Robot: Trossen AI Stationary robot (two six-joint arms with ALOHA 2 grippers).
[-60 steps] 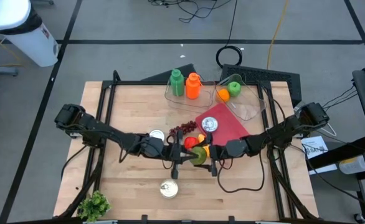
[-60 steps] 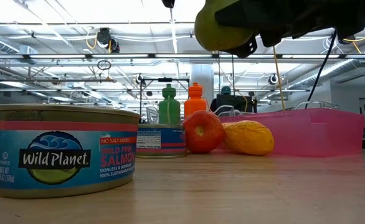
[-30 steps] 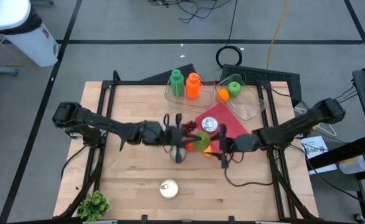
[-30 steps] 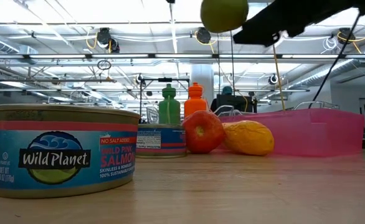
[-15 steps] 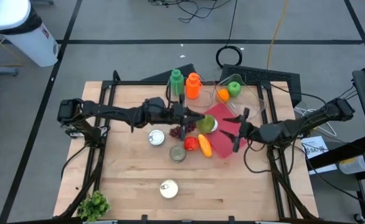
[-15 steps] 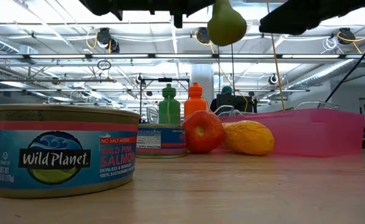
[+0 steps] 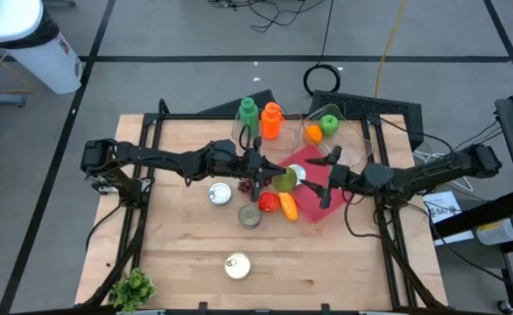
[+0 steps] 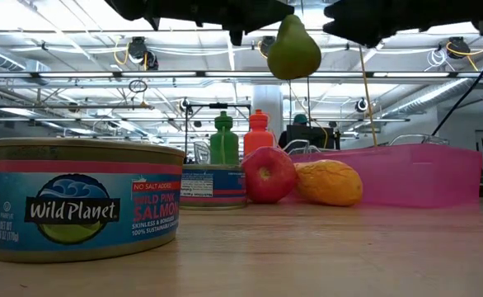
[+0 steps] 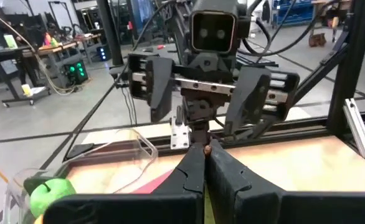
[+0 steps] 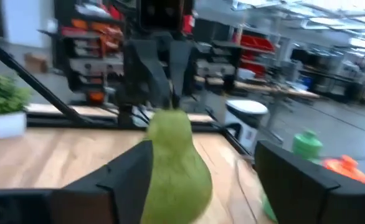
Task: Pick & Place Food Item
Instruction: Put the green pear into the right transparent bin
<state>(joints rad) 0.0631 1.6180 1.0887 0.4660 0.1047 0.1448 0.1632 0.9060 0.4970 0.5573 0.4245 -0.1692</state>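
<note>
- The green pear (image 7: 284,180) hangs in the air by its stem, above the near edge of the shallow pink plastic tray (image 7: 322,188) that lies toward the table's far right.
- The left gripper (image 7: 265,171) reaches in over the middle of the wooden table (image 7: 178,254); its fingers (image 9: 192,174) are pressed together on the pear's stem, and the fruit dangles below them.
- The right gripper (image 7: 328,179) hovers over the pink tray, just beside the pear; its fingers (image 10: 129,174) stand apart with the pear just beyond their tips, and I cannot tell whether they touch it.
- On the table under the pear, a red apple (image 7: 268,202) and a yellow-orange mango-like fruit (image 7: 289,205) lie side by side against the tray's near edge.
- A small open tin can (image 7: 249,216) sits just in front of the apple; another silver-topped can (image 7: 219,193) is to its left.
- A Wild Planet salmon can (image 7: 236,265) stands alone near the table's front edge.
- A green plastic bottle (image 7: 249,116) and an orange plastic bottle (image 7: 271,121) stand together at the far edge.
- A clear plastic bin (image 7: 348,144) at the far right corner holds a green apple-like fruit (image 7: 329,124) and an orange fruit (image 7: 313,133).
</note>
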